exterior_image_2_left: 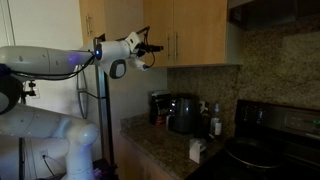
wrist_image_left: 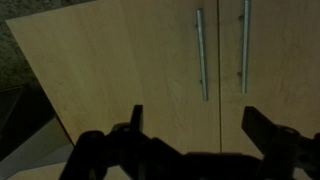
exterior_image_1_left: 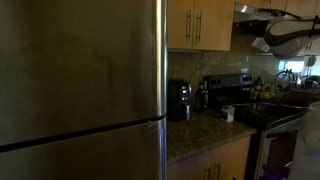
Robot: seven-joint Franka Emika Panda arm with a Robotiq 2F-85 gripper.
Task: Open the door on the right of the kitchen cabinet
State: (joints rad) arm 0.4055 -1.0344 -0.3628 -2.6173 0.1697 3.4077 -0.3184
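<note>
The kitchen cabinet (exterior_image_2_left: 190,30) is a honey-brown wall cupboard with two flat doors, both shut. Two silver bar handles meet at its middle. The door on the right (wrist_image_left: 280,60) has its handle (wrist_image_left: 245,50) just right of the seam; it also shows in both exterior views (exterior_image_1_left: 215,25) (exterior_image_2_left: 208,30). My gripper (wrist_image_left: 197,115) is open and empty. It faces the doors a short way off, roughly in line with the right door's handle (wrist_image_left: 201,55). In an exterior view the gripper (exterior_image_2_left: 152,47) hovers left of the cabinet front.
A large stainless fridge (exterior_image_1_left: 80,80) fills the near side. Below the cabinet a granite worktop (exterior_image_1_left: 200,132) carries a black coffee maker (exterior_image_2_left: 183,112) and small bottles. A black stove (exterior_image_1_left: 280,115) and a range hood (exterior_image_1_left: 258,10) stand beside them.
</note>
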